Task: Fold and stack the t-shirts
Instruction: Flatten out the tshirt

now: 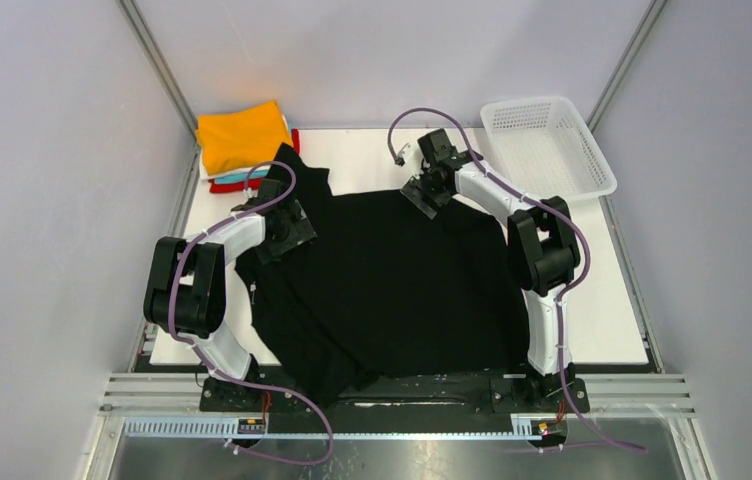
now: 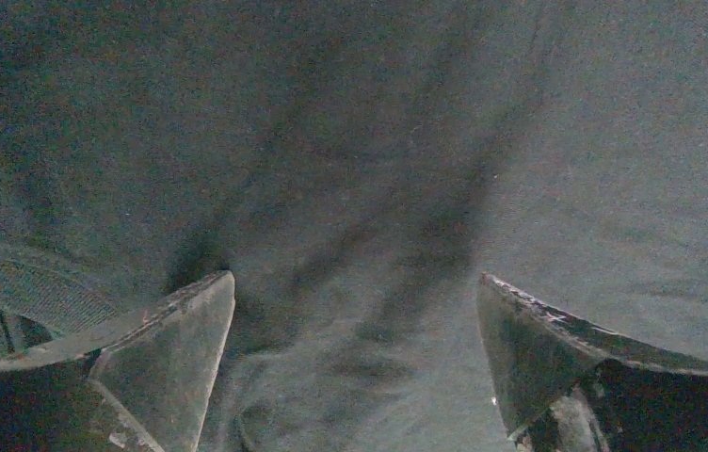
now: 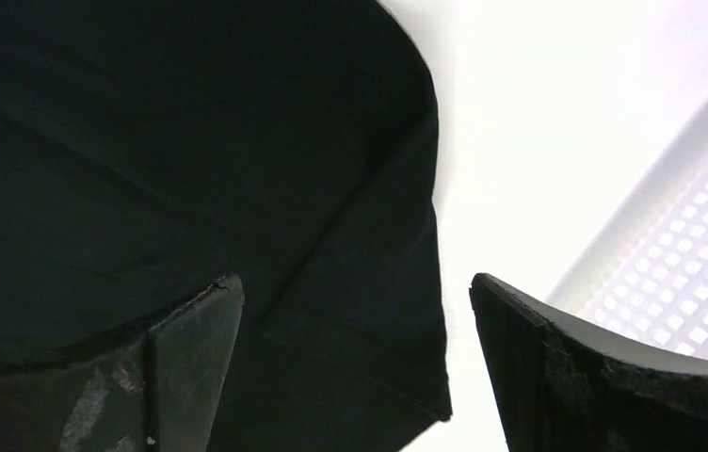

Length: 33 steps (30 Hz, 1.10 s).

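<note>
A large black t-shirt (image 1: pixel 392 280) lies spread and rumpled over the middle of the white table, its near edge hanging over the front. A folded stack with an orange shirt (image 1: pixel 242 135) on top, teal, white and red edges below, sits at the far left corner. My left gripper (image 1: pixel 292 232) hovers open over the shirt's left part; the left wrist view shows only black cloth (image 2: pixel 360 188) between its fingers (image 2: pixel 181 358). My right gripper (image 1: pixel 424 195) is open over the shirt's far edge, where a hemmed corner (image 3: pixel 369 282) lies between its fingers.
A white plastic mesh basket (image 1: pixel 547 145) stands at the far right corner; its wall shows in the right wrist view (image 3: pixel 680 245). Bare white table (image 1: pixel 602 300) lies right of the shirt. Grey walls close in the sides and back.
</note>
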{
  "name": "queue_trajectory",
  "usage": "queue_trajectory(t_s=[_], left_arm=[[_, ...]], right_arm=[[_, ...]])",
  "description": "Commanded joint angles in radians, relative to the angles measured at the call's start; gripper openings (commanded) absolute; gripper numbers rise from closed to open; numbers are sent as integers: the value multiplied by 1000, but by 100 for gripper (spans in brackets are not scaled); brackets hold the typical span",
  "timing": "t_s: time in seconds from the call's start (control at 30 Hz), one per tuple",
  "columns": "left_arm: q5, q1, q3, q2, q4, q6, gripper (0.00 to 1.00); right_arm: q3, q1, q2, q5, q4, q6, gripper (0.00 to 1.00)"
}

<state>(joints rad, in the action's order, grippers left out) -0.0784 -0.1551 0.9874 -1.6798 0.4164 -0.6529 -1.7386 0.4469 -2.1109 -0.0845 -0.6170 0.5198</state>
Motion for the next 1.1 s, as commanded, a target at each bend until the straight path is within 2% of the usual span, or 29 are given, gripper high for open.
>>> queue_trajectory(t_s=[0.0, 0.1, 0.33, 0.53, 0.87, 1.07], left_arm=[[2, 6, 20, 22, -8, 13, 99], [-3, 11, 17, 21, -6, 11, 99], [53, 40, 8, 10, -20, 16, 99], [35, 53, 5, 19, -15, 19, 99], [37, 78, 20, -24, -2, 27, 99], [37, 78, 21, -21, 3, 35, 99]], right_arm=[[46, -5, -22, -158, -10, 89, 99], [65, -6, -32, -209, 10, 127, 100], [59, -7, -73, -193, 6, 158, 99], [49, -27, -109, -317, 77, 171, 100], [-51, -121, -125, -450, 221, 163, 99], [-209, -174, -214, -502, 245, 77, 100]])
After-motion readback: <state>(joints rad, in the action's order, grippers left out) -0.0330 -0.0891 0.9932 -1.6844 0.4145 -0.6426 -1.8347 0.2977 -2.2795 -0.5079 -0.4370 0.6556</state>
